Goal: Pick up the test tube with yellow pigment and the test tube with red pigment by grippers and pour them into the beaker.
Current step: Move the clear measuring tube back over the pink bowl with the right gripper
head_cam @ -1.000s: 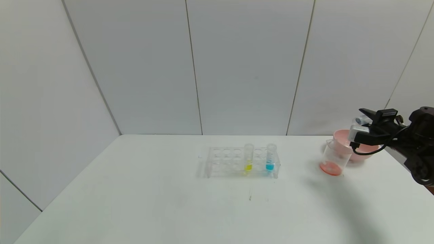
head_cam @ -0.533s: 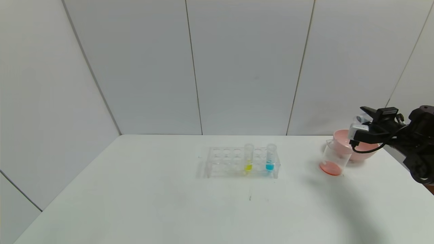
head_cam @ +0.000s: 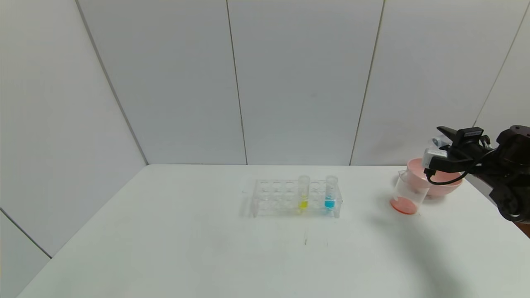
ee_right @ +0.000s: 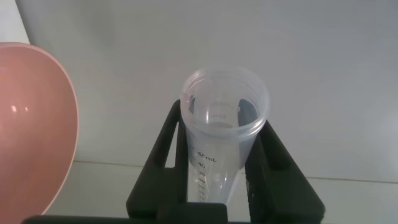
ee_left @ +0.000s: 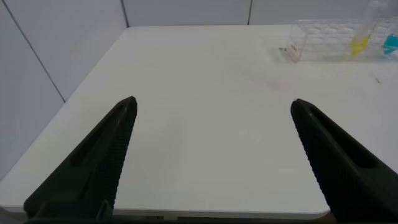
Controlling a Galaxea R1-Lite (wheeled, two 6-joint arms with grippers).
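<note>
Pinching the emptied red tube (ee_right: 224, 134) in my right gripper (head_cam: 444, 150), frame right, above the beaker (head_cam: 408, 193); next comes the yellow tube (head_cam: 303, 192). Left gripper (ee_left: 214, 155) spread, idle.

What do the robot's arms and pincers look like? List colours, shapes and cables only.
The right pincer is matte black, with slim pointed fingers, a small white box near the wrist and a looping black cable under it. The arm behind is black and bulky. The left pincer has two long black tapering fingers with ribbed inner faces.
</note>
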